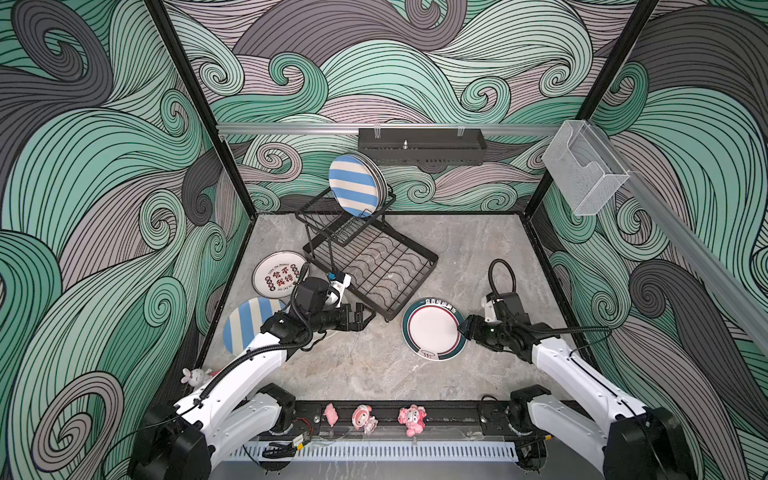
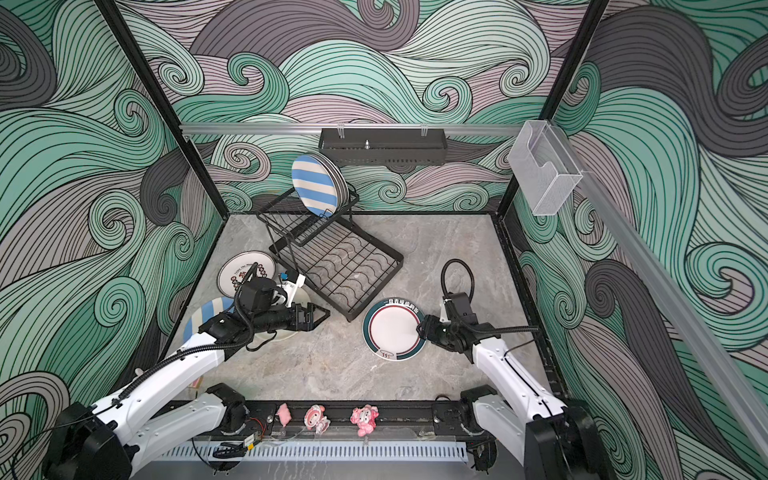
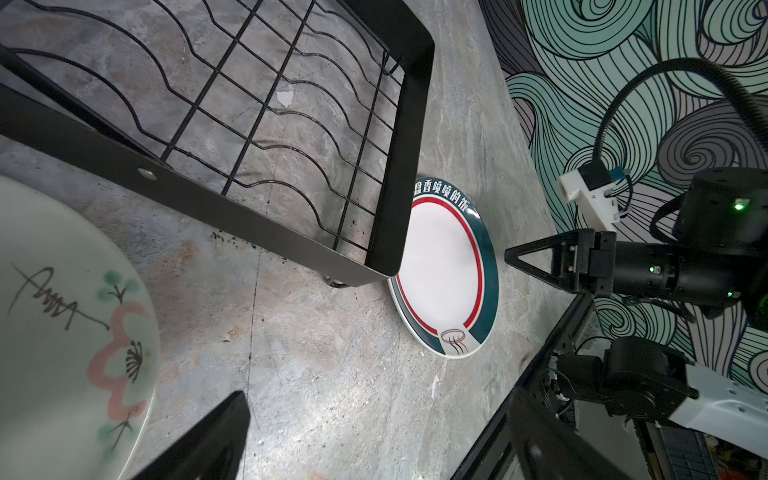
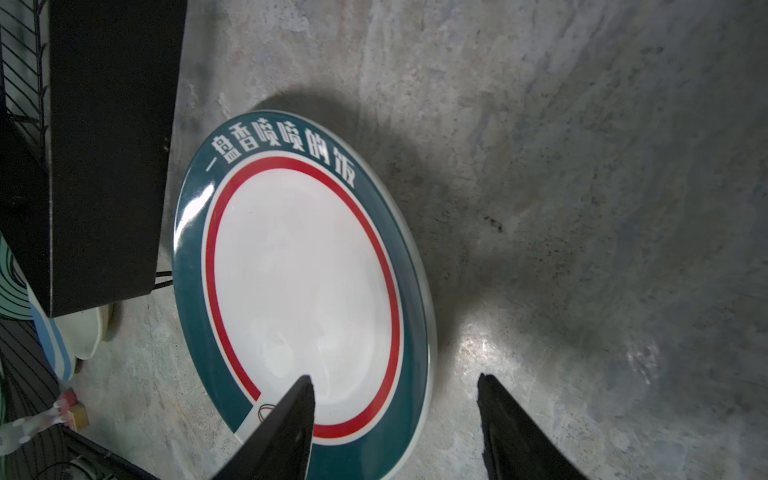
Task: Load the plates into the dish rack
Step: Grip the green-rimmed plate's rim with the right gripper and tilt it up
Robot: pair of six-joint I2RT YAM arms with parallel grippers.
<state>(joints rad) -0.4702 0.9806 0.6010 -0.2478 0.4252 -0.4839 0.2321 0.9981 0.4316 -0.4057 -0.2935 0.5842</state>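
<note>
Grey marbled stone table (image 1: 374, 374) lies under everything. On it, left of centre toward the far side, the dish rack (image 1: 376, 266) sits askew. The long axis of its lower tray runs from far left to near right, with the raised basket at the far-left end. In that basket a striped plate (image 1: 355, 185) stands on edge, its face turned near-left, with more plates stacked behind it.

The teal-rimmed plate (image 1: 432, 328) lies flat and face up right of centre, just beside the rack's near corner. Its white lettering arcs along the far edge and its small emblem sits at the near edge. Left of the rack a lettered white plate (image 1: 276, 274) lies flat. Nearer, a second striped plate (image 1: 245, 322) lies partly under my left arm, beside a pale blossom plate (image 3: 62, 311).

My right pincer (image 4: 395, 378) is spread astride the teal-rimmed plate's near-right rim, one finger over the white well, the other over the table, not clamped. My left pincer (image 1: 365, 318) hangs released and empty just near of the rack.
</note>
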